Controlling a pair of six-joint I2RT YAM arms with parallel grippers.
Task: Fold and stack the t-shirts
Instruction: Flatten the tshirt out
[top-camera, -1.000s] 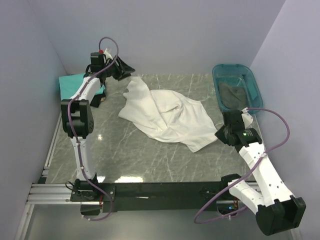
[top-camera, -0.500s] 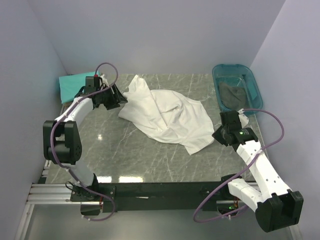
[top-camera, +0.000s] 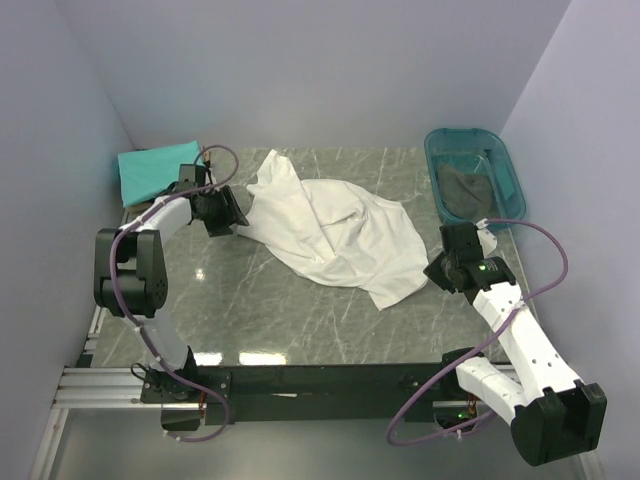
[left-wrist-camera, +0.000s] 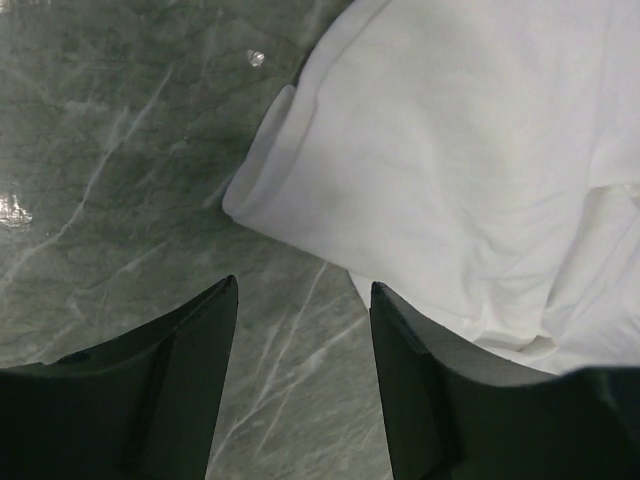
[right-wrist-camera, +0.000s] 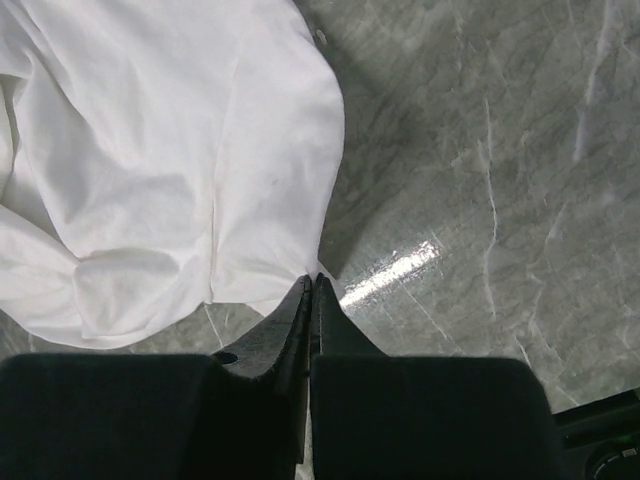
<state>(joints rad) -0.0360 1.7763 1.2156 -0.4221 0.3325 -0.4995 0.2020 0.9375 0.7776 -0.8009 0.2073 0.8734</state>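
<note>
The white t-shirt lies crumpled across the middle of the table. My left gripper hangs low at its left edge, open, with only bare table between its fingers. In the left wrist view a rolled hem of the white t-shirt lies just ahead of the tips. My right gripper is shut on the shirt's right corner, and the cloth there is lifted slightly off the table. A folded teal t-shirt sits at the far left. A dark t-shirt lies in the tub.
The translucent teal tub stands at the back right corner. Grey marble tabletop shows in front of the shirt. Walls close in the left, back and right sides.
My left arm has swung down from high at the back to the table beside the white shirt's left edge. The right arm has shifted slightly and the shirt's right corner moved with it.
</note>
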